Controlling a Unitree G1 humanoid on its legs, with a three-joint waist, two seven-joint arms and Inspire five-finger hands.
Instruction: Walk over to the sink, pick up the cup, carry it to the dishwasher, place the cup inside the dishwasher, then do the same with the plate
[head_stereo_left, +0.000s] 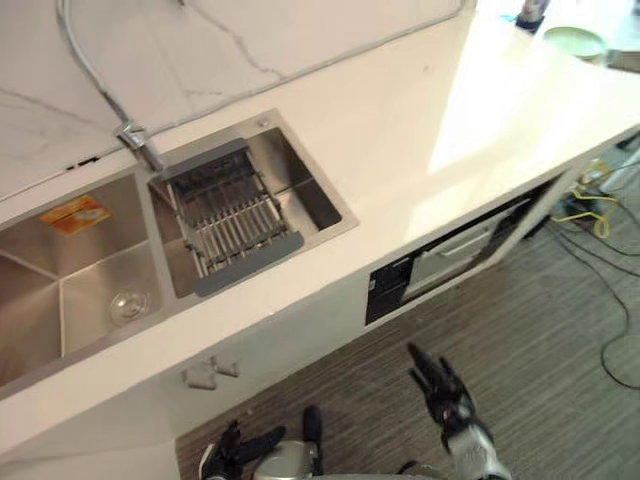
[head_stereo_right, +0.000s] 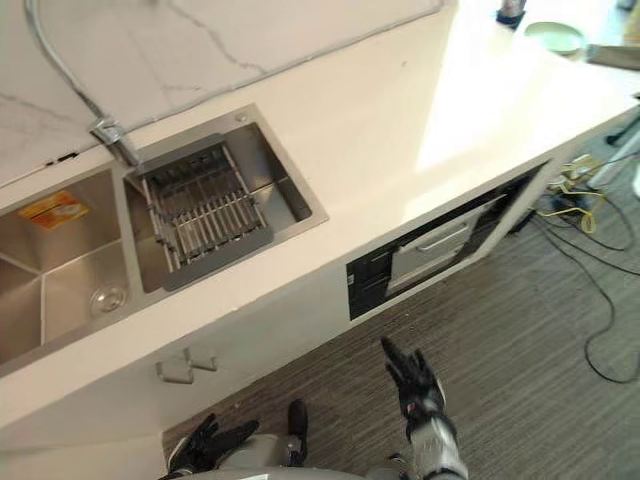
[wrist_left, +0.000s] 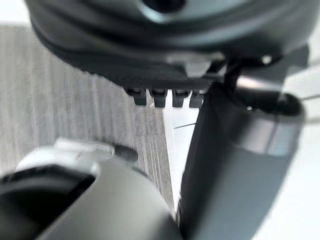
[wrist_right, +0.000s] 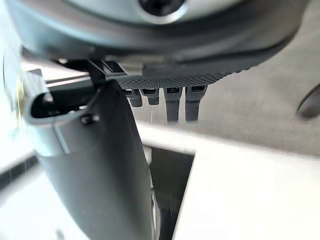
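Both hands hung empty before the sink counter.

From the left: sink (head_stereo_left: 70, 300) with rack (head_stereo_left: 225, 215) held no cup or plate; left hand (head_stereo_left: 245, 445) and right hand (head_stereo_left: 440, 385) hung relaxed, fingers straight; dishwasher (head_stereo_left: 455, 255) sat below; a green plate (head_stereo_left: 575, 42) and dark, cup-like thing (head_stereo_left: 530, 12) upper right.

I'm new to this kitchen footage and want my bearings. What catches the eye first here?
The steel double sink set in the white counter, with a grey drying rack across its right basin. A dishwasher sits under the counter to the right, and a green plate lies at the counter's far end. Both dark hands, left and right, hang open and empty above the striped floor.
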